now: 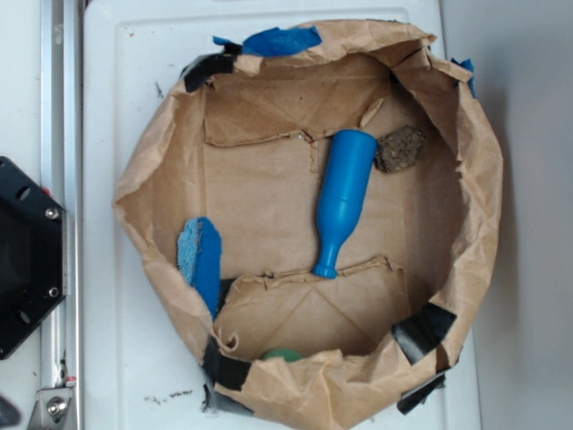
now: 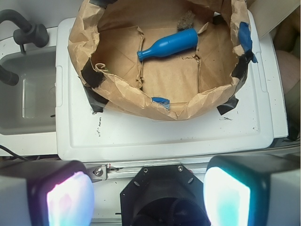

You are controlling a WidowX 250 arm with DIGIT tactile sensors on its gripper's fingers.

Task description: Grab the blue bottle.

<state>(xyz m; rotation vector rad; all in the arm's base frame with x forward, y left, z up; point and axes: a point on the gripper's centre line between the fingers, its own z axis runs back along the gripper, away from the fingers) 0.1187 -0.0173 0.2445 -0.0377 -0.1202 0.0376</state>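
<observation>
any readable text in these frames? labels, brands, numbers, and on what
None legible in either view.
Blue bottle: plain, no label.
Brown paper enclosure: no print.
Blue sponge, tape patches: unmarked.
White tray surface: dark specks only, not characters.
Tool: no markings visible.

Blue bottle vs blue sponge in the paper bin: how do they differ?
The blue bottle lies flat mid-floor; the blue sponge stands on edge against the paper wall. The blue bottle is smooth and round, tapering to a neck; the blue sponge is a flat slab with a rough pale face. Both are bright blue.
</observation>
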